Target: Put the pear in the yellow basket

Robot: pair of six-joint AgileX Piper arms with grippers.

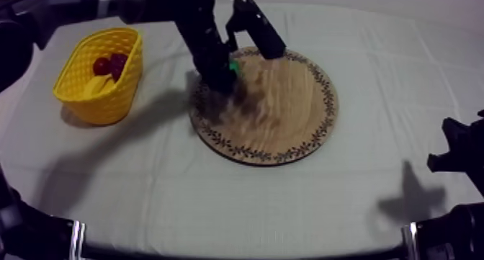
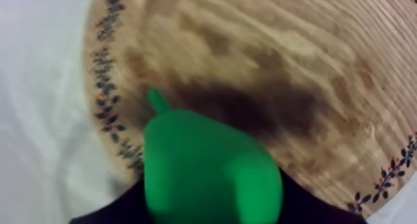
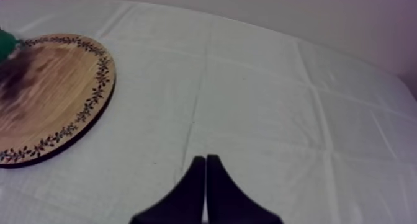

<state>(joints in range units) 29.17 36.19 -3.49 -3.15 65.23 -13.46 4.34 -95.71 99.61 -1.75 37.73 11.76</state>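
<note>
The green pear (image 2: 208, 167) sits between the black fingers (image 2: 121, 209) of my left gripper (image 1: 223, 74), which is shut on it. The pear hangs just above the left part of the round wooden board (image 1: 277, 108), with a dark shadow under it on the wood. From above, a bit of the pear (image 1: 233, 64) peeks out beside the arm. A sliver of green pear (image 3: 5, 43) also shows at the board's far edge (image 3: 56, 96) in the right wrist view. The yellow basket (image 1: 79, 61) stands left of the board. My right gripper (image 3: 205, 189) is shut on nothing, low over the cloth.
In the basket lie a banana (image 1: 97, 83) and dark red fruit (image 1: 109, 63). My right arm (image 1: 457, 155) rests at the table's right edge. Bare cloth stretches between the board and the basket, and in front of the board.
</note>
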